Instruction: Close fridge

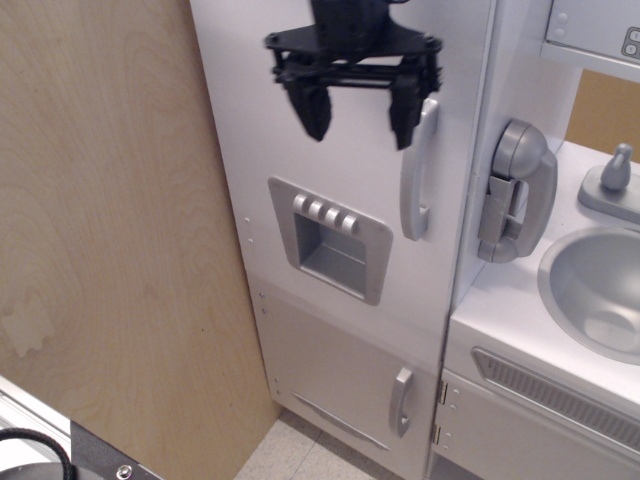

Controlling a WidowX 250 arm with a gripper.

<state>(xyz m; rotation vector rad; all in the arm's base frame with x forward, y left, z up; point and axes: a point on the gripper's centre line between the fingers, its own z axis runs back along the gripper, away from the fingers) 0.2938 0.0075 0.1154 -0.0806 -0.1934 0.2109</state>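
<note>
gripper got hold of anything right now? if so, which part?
Nothing held. The gripper is open, its fingers spread in front of the fridge door, left of the vertical handle, with nothing between them.

Light plywood wall panel, pale tiled floor, white sink cabinet, grey basin

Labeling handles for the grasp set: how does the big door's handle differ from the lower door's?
The big door handle is long; the lower door handle is much shorter. The big one sits high, just right of the gripper with its open jaws; the lower one sits near the floor, nothing close. Both are grey, vertical, and mounted near the right edge of the white fridge.
</note>
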